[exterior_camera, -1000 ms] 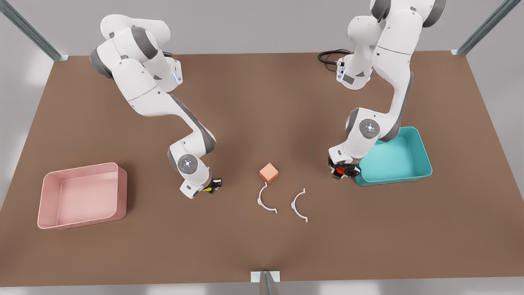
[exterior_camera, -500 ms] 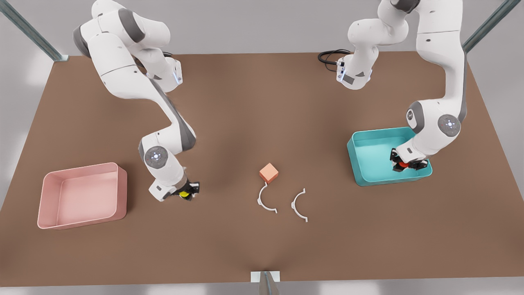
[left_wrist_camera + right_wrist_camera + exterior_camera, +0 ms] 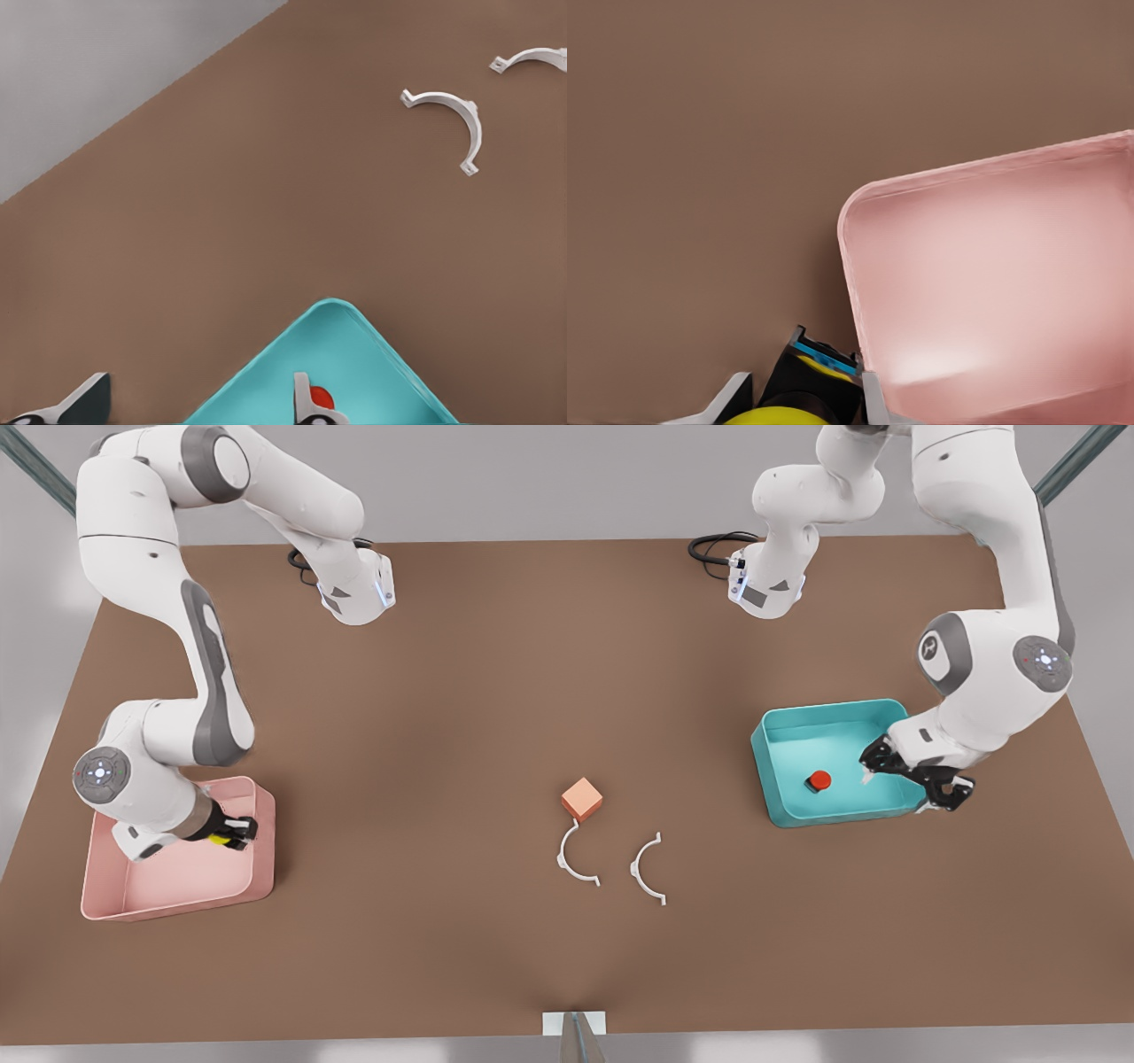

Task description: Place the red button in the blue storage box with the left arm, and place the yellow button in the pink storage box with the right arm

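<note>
1. Now the left gripper (image 3: 917,779) hangs over the blue storage box (image 3: 780,802), at the corner toward the front view's right, with its fingers spread wide and nothing between them.
2. Free of that gripper, the red button (image 3: 819,780) sits on the floor of the blue storage box, near its middle; in the left wrist view it peeks out behind one fingertip (image 3: 303,398).
3. Over at the front view's left, the right gripper (image 3: 232,833) is above the pink storage box (image 3: 133,903), near its right wall.
4. Its fingers are closed on the yellow button (image 3: 219,837), whose yellow cap shows between them in the right wrist view (image 3: 772,416).
5. Between the two trays, on the brown table (image 3: 496,691), a salmon-orange cube (image 3: 581,798) rests just above two white curved clips (image 3: 576,861), well apart from both grippers.
</note>
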Controlling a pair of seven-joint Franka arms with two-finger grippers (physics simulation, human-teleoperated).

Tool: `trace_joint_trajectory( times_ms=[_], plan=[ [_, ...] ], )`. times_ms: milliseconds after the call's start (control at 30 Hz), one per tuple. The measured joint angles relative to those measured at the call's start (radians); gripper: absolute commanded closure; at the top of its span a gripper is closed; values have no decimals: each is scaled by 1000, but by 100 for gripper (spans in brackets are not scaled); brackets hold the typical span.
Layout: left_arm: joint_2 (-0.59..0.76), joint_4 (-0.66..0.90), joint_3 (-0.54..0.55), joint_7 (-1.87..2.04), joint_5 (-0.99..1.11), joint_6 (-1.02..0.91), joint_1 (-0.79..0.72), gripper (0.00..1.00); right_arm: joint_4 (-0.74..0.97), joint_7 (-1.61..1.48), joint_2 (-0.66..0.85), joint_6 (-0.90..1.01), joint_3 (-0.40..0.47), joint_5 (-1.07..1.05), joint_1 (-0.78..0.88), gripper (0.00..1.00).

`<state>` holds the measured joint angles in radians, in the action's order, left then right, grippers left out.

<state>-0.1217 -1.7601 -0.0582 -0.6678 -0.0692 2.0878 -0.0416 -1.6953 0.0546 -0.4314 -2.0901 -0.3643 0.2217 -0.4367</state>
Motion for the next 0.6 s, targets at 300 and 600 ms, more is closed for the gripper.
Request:
trace_joint_trajectory(
  times_ms=[300, 600],
  plan=[
    [19, 234, 30, 242, 96, -335, -19, 0, 49, -259, -169, 13, 7, 8, -150, 0],
    [0, 265, 29, 392, 109, -416, -21, 0, 142, -386, 80, 95, -186, 17, -48, 0]
  ],
)
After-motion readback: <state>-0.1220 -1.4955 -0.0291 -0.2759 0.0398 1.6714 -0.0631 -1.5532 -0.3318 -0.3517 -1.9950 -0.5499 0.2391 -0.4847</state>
